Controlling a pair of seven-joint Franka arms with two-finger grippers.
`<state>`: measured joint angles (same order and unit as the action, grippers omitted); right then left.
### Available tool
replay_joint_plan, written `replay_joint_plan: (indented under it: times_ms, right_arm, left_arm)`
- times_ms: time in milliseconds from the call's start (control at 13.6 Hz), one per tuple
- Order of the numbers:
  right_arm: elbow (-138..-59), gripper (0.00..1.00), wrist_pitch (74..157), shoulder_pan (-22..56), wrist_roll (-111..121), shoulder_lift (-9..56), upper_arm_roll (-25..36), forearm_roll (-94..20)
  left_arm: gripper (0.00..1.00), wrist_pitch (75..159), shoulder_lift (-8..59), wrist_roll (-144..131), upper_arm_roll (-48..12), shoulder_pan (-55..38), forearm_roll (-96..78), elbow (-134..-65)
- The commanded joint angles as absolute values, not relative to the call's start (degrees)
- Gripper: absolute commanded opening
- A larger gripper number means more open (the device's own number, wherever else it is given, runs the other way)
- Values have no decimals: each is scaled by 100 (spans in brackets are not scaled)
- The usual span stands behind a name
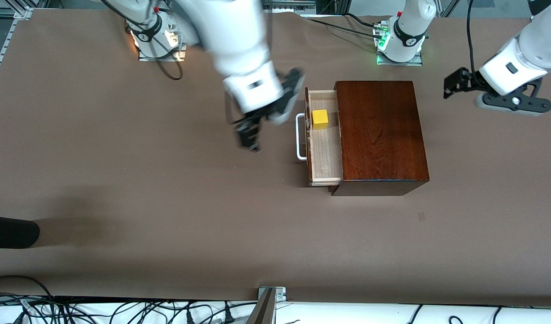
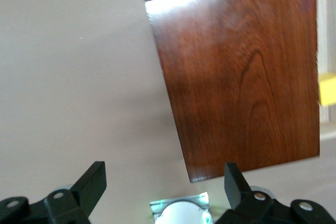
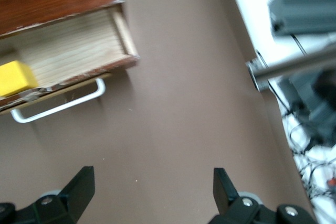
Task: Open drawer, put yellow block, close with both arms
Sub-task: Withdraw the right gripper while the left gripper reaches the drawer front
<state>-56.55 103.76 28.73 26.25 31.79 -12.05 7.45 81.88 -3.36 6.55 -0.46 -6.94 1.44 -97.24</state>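
The dark mahogany box [image 1: 379, 132] stands mid-table, and its pale-wood drawer [image 1: 325, 155] is pulled open toward the right arm's end, white handle [image 1: 299, 137] outward. The yellow block [image 1: 320, 119] lies in the drawer, at the end farther from the front camera. My right gripper [image 1: 249, 135] is open and empty, over the table beside the handle. In the right wrist view the drawer [image 3: 79, 45], block [image 3: 17, 78] and handle [image 3: 58, 106] show. My left gripper [image 1: 455, 85] is open and empty, up over the table at the left arm's end; its wrist view shows the box top [image 2: 241, 72].
The arms' bases [image 1: 399, 45] stand along the table's edge farthest from the front camera. A dark object [image 1: 10, 231] juts in at the right arm's end. Cables and a metal bracket [image 1: 271, 297] line the edge nearest the front camera.
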Motion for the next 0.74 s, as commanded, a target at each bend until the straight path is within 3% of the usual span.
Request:
replay_joint_plan:
  times_ms: [0,294,589,662]
  right_arm:
    - [-6185,100,10283,2321,2646,2612,-969,177]
    - [-7704,100,10310,2171,2575,1392,121,-746]
    - [-9059,100,10248,2119,2191,240,500,-694]
    - [-9192,100,10126,1953,1962,116,510,-694]
  left_arm:
    - [100,7867,-264,1614,-114,-869,54,-9554]
    - [100,7462,-80,2503,-403,-975,-192,-9554]
    - [100,7488,552,2418,-1062,-1090,-613,-9510]
    - [100,7488,850,2434,-1246,-1133,-694,-9205]
